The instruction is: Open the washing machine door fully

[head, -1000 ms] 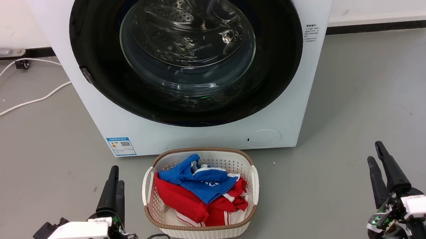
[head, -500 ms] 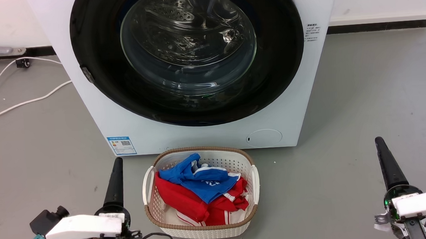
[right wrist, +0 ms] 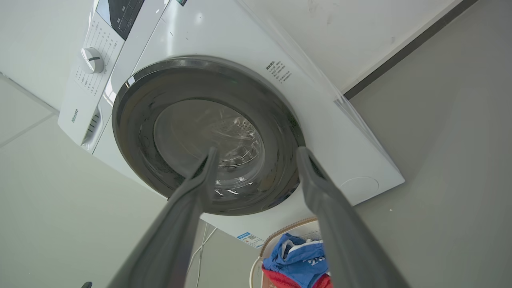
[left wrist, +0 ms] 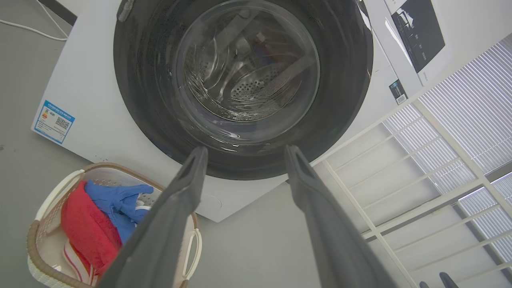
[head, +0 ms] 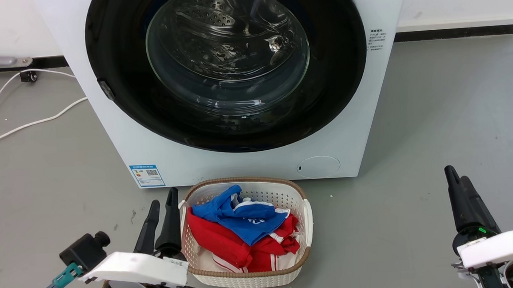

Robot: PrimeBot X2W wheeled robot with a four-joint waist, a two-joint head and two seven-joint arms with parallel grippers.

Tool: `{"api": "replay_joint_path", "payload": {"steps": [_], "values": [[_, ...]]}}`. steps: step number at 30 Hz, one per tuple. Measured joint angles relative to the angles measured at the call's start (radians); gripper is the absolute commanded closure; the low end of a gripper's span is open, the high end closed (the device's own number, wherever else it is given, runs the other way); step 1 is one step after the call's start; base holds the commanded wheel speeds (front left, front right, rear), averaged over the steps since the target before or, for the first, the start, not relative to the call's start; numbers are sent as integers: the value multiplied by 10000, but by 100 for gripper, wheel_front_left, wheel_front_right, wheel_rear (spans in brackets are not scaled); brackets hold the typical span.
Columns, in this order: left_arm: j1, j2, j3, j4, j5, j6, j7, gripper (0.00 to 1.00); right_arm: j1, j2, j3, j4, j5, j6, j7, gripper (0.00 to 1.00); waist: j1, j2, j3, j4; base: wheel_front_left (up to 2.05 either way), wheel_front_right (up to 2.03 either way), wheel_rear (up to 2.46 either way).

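Left fingers point(head: 171, 220) moved beside basket point(head: 247, 279), red and blue clothes point(head: 244, 234) inside

1. Head: high behind both jaws, facing down at the washing machine door point(head: 114, 81) beyond them;
2. Left wrist: low, aimed up between its jaws; same door, nearer;
3. Right wrist: likewise, rolled sideways; same door.

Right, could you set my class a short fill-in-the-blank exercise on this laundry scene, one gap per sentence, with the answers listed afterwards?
1. The washing machine door sits ___ against the front of the washing machine.
2. In the laundry basket, a blue garment lies on top of a ___ one.
3. The left gripper is next to the basket with its jaws ___.
4. In the head view, the blue label is at the machine's lower ___ corner.

Answers: closed; red; open; left
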Motion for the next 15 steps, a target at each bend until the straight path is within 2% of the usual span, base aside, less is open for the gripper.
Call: {"api": "replay_joint_path", "payload": {"steps": [15], "values": [[-277,460,-817,173,3145,483,-477,0,150,2,113,-681,-2836,0,318,0,0,0,17,-2,0,0,0]]}}
